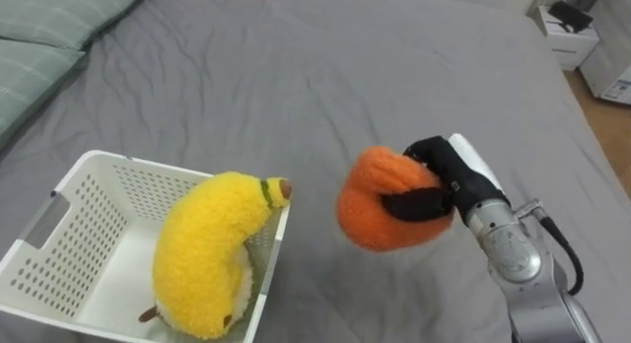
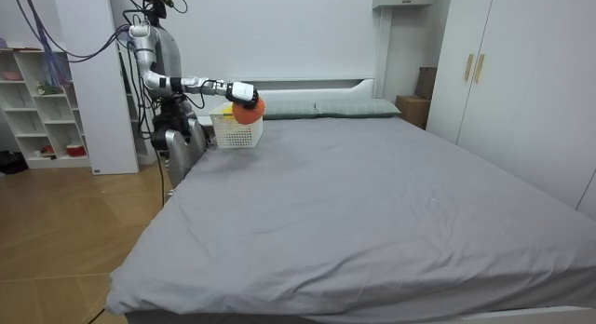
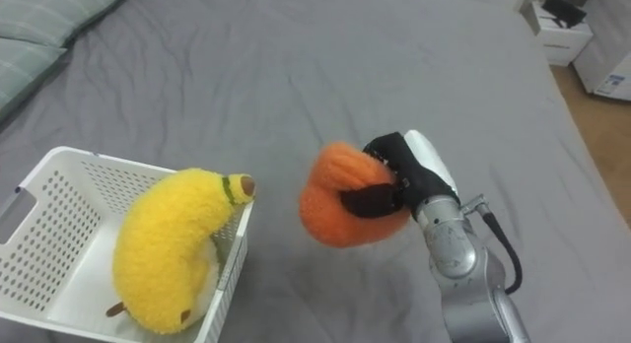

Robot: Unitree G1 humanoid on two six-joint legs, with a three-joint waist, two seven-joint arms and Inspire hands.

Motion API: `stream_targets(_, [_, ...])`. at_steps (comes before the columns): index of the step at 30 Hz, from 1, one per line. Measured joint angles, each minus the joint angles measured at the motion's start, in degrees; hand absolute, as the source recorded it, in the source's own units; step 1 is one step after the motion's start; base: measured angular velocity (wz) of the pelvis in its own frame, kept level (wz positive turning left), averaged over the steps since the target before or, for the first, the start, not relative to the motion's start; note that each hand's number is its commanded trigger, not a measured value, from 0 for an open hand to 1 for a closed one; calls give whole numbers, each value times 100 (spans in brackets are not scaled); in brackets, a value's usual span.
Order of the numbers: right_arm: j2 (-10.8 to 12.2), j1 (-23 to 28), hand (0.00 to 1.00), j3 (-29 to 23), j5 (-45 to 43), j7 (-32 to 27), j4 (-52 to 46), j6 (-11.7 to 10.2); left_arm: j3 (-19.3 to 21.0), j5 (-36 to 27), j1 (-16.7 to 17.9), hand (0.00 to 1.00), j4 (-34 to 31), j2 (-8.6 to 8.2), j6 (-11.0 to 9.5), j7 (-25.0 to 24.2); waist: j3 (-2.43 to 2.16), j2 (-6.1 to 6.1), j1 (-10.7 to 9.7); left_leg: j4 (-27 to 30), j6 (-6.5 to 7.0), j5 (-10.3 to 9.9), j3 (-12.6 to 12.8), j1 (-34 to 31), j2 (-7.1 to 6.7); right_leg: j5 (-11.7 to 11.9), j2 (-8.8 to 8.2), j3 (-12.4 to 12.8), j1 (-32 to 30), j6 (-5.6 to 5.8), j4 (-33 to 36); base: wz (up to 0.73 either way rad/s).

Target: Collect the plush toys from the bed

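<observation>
- The right hand point(image 1: 436, 193) is clenched around the orange plush toy point(image 1: 380, 220). Its dark fingers wrap over the toy's right side and hold it clear of the grey bed sheet point(image 1: 325, 77).
- The grasp covers only one side of a soft, round toy, and most of the toy bulges out toward 9 o'clock. A quick swing could let it squeeze out of the fingers and fall onto the sheet short of the basket.
- The white perforated basket point(image 1: 99, 235) sits at 9 o'clock from the toy, near it but not touching.
- A yellow banana plush point(image 1: 202, 254) already lies in the basket. It fills the right half, and its stalk end pokes over the rim at the side nearest the hand.
- The banana plush is what stands in the way. If the toy is let go low over that edge, it would likely land on the banana and roll back out. A knock against the rim could also tip or push the light basket.
- The open space in the basket is its left half, so the toy probably has to pass over the banana plush before release.
- Further out, the sheet is bare from 11 to 1 o'clock.
- Pale green pillows point(image 1: 44, 33) lie at 10 o'clock, well apart from the hand.
- A white bedside cabinet point(image 1: 570, 35) stands on the wooden floor point(image 1: 603, 121) past the bed's edge at 1 o'clock, out of the path.
</observation>
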Motion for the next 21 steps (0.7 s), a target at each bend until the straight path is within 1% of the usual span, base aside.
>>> stream_targets(2, [-30,-60,100,-23,16,0,-92,-13,4,23,0,0,3,14,-2,3,16,-31,-12,3,0,0,-1,-9,0,0,0,-2,-2,0,-7,0])
stream_targets(5, [-66,-177,100,-22,85,2,-211,-13,0,23,0,0,13,22,-2,-1,5,-67,-6,4,0,0,5,-26,0,0,0,-3,-28,0,-9,0])
stream_targets(6, [-76,-224,100,-23,133,1,-271,-12,3,24,-5,0,-13,24,-3,-2,-5,-80,-1,4,0,0,14,-30,1,1,2,1,-53,0,-5,0])
stream_targets(7, [-71,-238,100,-21,129,1,-382,-12,2,23,-7,0,-33,22,-6,-7,-8,-83,31,3,0,0,19,-44,3,1,3,17,-68,0,6,0])
stream_targets(11, [-67,-278,100,-19,107,10,-683,-8,2,31,-9,0,-102,22,-11,-47,-9,-84,61,-1,0,0,20,-41,5,1,5,5,-77,0,21,0])
stream_targets(14, [-67,-345,100,-6,164,27,-1006,-3,-5,28,-6,0,-82,20,-15,-126,3,-52,73,2,0,0,22,-43,8,1,-1,-6,-75,0,55,0])
stream_targets(18, [-59,-730,100,29,220,85,-1052,47,-31,32,-2,0,-47,17,-9,-126,6,-31,91,10,1,1,31,-34,6,1,-11,-12,-58,0,75,-2])
stream_targets(21, [-50,-900,100,217,293,105,-1053,116,-92,31,-13,0,-29,33,30,-138,3,-34,174,8,1,1,29,-30,6,1,-6,-12,-54,0,77,0])
